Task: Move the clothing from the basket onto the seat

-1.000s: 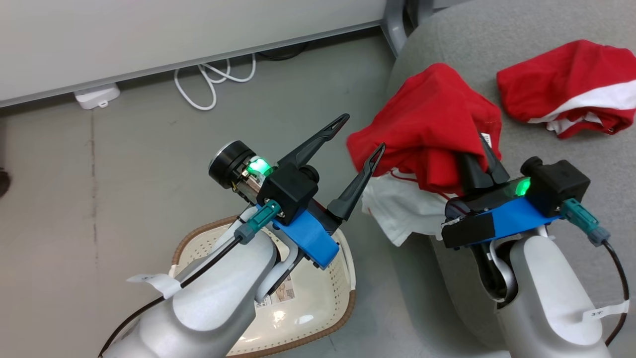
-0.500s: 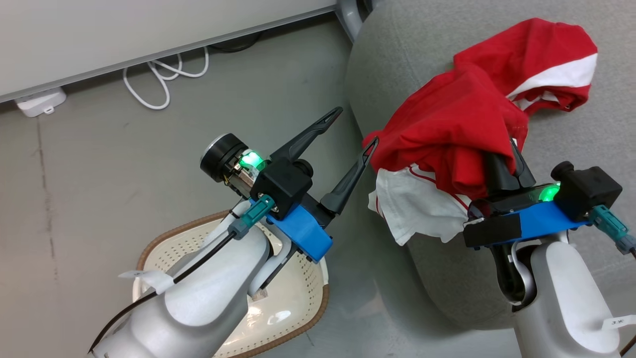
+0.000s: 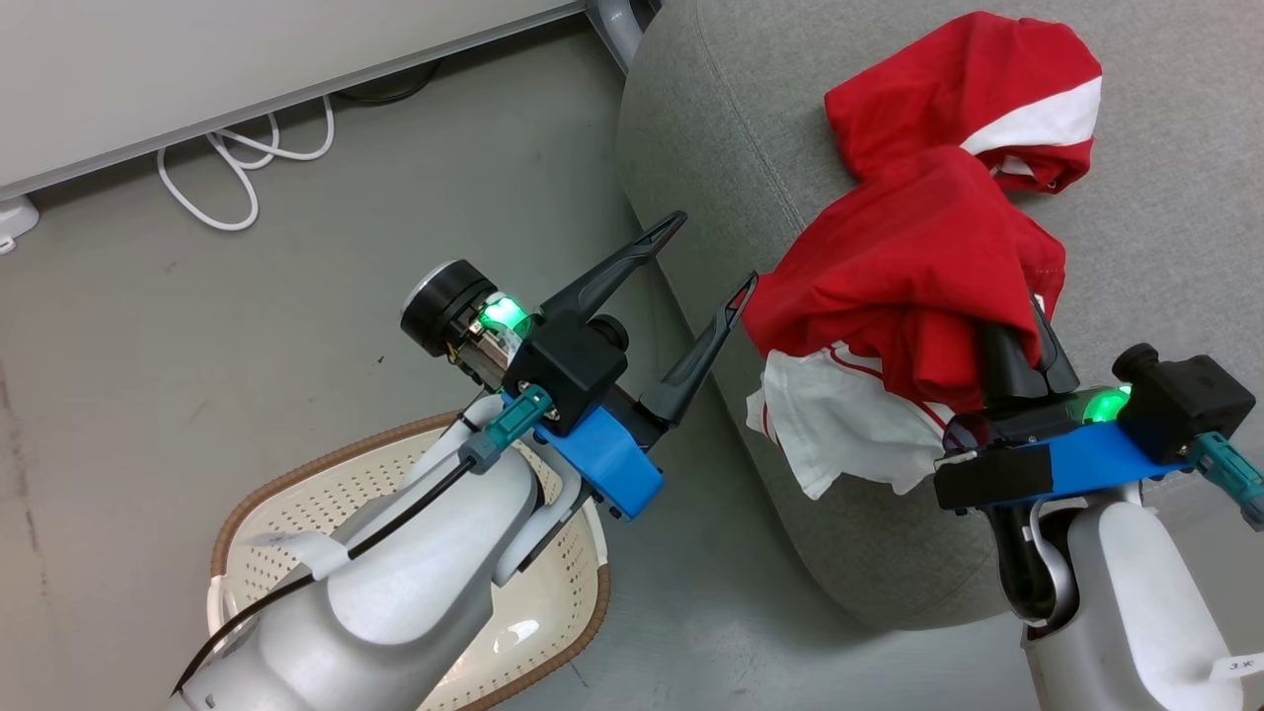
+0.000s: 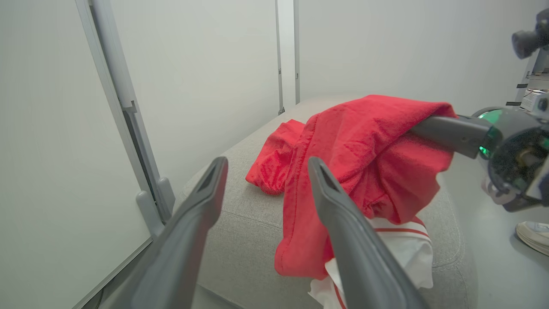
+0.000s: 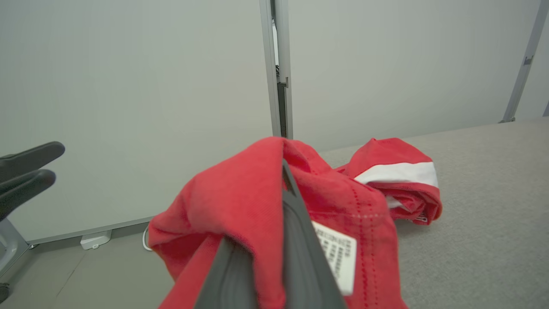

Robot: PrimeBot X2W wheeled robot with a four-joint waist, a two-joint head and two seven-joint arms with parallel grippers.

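Note:
My right gripper (image 3: 1015,344) is shut on the clothing: a plain red garment (image 3: 913,252) is draped over its fingers (image 5: 296,231), white tag (image 5: 336,253) showing, and a white garment (image 3: 839,425) hangs below it against the front edge of the grey seat (image 3: 711,128). A red garment with a white stripe (image 3: 987,94) lies on the seat just beyond. My left gripper (image 3: 713,255) stands open beside the held bundle with nothing between its fingers (image 4: 214,176). The basket (image 3: 296,474) sits on the floor under my left forearm, partly hidden by it.
A white cable (image 3: 247,158) loops on the grey floor by the pale wall panel (image 3: 197,59). A metal post (image 4: 128,111) stands near the seat's corner. A pale shoe (image 4: 532,234) shows at the edge of the left wrist view.
The head camera has swung, shifting the whole picture. My right gripper has carried the held red and white garments further over the seat, up against the striped garment. Both grippers keep their states.

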